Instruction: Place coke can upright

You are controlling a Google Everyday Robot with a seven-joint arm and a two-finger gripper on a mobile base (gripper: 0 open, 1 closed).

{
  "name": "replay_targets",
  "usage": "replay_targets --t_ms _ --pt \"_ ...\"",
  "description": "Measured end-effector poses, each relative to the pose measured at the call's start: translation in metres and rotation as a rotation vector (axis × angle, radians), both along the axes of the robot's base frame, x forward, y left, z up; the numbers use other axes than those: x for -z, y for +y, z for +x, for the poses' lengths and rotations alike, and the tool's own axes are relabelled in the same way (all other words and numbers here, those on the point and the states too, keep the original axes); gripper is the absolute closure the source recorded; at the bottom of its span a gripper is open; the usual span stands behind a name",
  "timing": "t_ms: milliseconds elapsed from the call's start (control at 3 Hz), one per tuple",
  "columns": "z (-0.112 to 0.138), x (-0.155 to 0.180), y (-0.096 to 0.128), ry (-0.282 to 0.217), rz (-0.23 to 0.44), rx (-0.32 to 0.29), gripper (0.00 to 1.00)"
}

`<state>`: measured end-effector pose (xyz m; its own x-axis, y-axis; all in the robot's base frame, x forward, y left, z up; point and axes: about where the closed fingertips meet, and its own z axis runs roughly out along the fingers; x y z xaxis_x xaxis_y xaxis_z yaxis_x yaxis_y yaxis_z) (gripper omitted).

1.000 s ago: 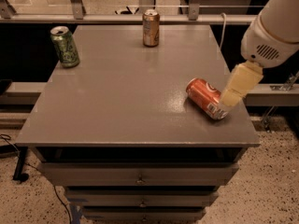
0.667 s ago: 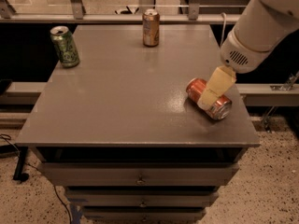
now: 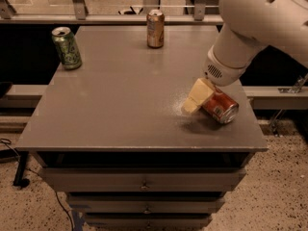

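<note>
We saw the broad grey metal table (image 3: pixel 120 114) carrying the red-orange aluminium coke can (image 3: pixel 221 108), which lay on its side at the right of the frame near the front edge. Within the last second the cream-coloured gripper (image 3: pixel 196 99) had swung from the can's right over to its left end. It had not yet clamped, and the can was not yet upright.

We see a glossy red-orange aluminium coke can (image 3: pixel 221 108), a matt cream plastic gripper (image 3: pixel 194 101) right of centre, a smooth grey tabletop (image 3: pixel 120 95).
</note>
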<state>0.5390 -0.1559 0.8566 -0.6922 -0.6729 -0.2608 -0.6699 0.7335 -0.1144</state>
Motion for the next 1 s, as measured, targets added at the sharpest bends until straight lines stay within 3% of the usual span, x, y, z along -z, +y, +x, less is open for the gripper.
replay_targets --t_ms 333,1000 --pt "0.006 0.013 0.012 0.006 -0.002 0.024 0.18" --pt "0.022 0.01 0.032 -0.018 -0.001 0.023 0.65"
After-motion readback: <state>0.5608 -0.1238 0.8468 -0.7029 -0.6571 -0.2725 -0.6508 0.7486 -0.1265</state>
